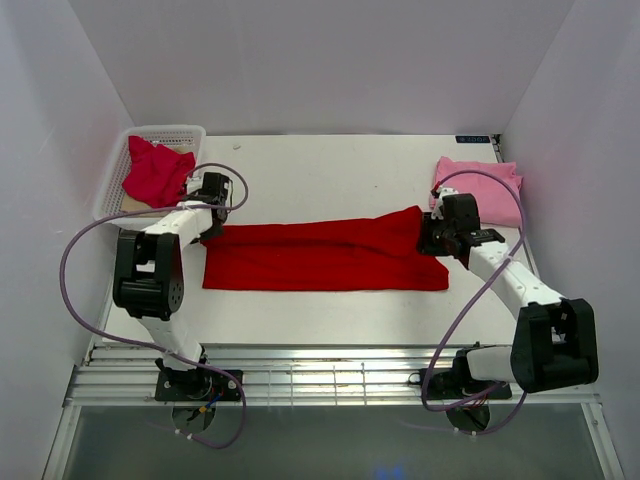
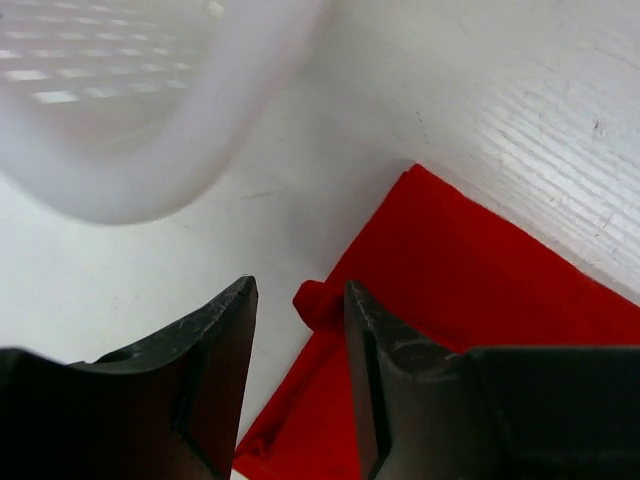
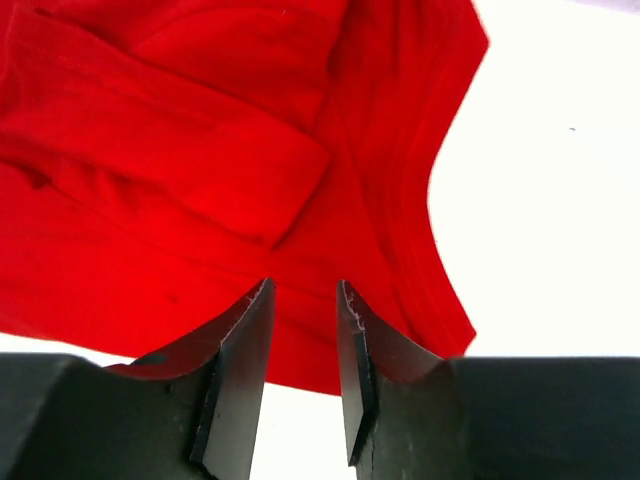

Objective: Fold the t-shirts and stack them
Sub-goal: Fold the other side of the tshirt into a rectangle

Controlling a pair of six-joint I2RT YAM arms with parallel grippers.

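Cloth drawn into a long band occupies both arms: the bright red t-shirt (image 1: 325, 257) lies flat on the table (image 1: 330, 165), folded lengthwise, with one end under each gripper, probably so the band can next be folded end to end. The left gripper (image 2: 298, 285) stands moderately open and empty. A small puckered corner of the shirt sits just beyond its fingertips, and the white mesh basket (image 2: 130, 150) is ahead and to its left. The right gripper (image 3: 303, 285) is narrower but also parted, holding nothing; a folded-in flap of the shirt lies directly ahead of its tips. Only the wrist views show these gaps, since from above the wrists hide them. Only the top view shows the pink t-shirt (image 1: 480, 185) folded just beyond the right gripper, likely the base of the stack, and the crimson t-shirt (image 1: 155, 172) crumpled in the basket
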